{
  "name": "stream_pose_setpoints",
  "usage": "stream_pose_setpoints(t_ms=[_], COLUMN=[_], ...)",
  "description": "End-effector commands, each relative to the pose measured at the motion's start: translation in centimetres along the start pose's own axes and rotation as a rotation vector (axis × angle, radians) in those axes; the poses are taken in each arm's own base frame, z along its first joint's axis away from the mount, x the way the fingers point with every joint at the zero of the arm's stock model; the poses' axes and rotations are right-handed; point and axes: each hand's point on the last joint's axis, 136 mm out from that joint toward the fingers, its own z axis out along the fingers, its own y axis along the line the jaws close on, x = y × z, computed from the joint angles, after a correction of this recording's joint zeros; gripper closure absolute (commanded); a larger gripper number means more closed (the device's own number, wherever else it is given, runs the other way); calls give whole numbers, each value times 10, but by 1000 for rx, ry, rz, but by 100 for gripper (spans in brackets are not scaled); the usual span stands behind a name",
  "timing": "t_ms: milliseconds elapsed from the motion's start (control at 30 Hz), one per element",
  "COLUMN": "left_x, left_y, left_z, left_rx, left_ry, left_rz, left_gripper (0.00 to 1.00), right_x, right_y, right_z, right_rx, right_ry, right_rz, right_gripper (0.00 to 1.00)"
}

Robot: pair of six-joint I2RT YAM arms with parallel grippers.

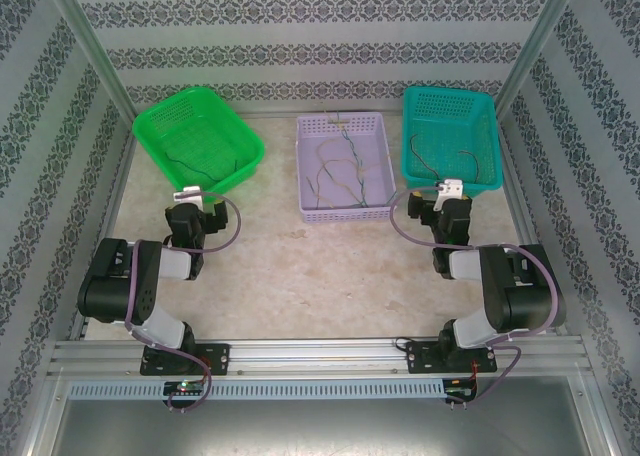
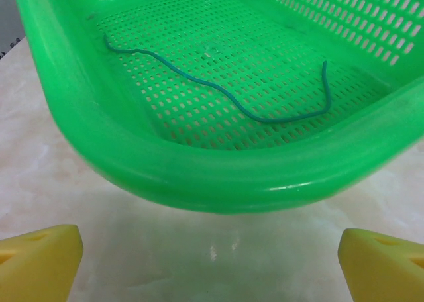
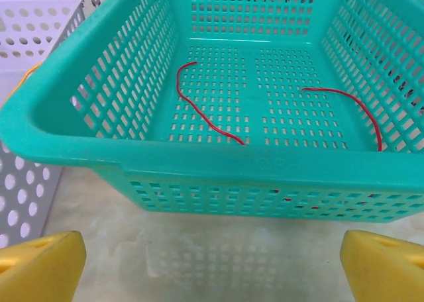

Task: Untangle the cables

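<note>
Several thin cables (image 1: 345, 164), green and yellowish, lie tangled in the lilac basket (image 1: 343, 208) at mid table. One green cable (image 2: 218, 89) lies alone in the green basket (image 2: 199, 176); it reads as a dark line (image 1: 205, 163) from above. A red cable (image 3: 202, 105) rests in the teal basket (image 3: 232, 159), its other stretch (image 3: 351, 103) curving at the right. My left gripper (image 1: 187, 193) stands open just short of the green basket's near rim, yellow fingertips (image 2: 40, 262) wide apart. My right gripper (image 1: 450, 188) is open before the teal basket, fingertips (image 3: 384, 265) empty.
The lilac basket's wall (image 3: 26, 116) stands just left of the teal one. Patterned walls and metal posts (image 1: 95, 51) enclose the table on three sides. Bare marbled tabletop (image 1: 320, 266) stretches between the arms and the baskets.
</note>
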Motion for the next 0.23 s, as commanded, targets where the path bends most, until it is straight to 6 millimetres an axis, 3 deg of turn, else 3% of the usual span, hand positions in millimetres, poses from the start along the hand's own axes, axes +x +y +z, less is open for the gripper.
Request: stream_pose_setpoints(t_ms=[0, 200], left_x=[-18, -17], left_y=[-3, -5], left_z=[1, 1], left_rx=[17, 15], left_ry=[-52, -47], left_rz=[3, 24], left_gripper=[0, 1], right_x=[-12, -15], right_y=[2, -1], right_z=[3, -2], right_rx=[15, 37], right_ry=[-37, -70], right_rz=[-24, -17], right_gripper=[2, 2])
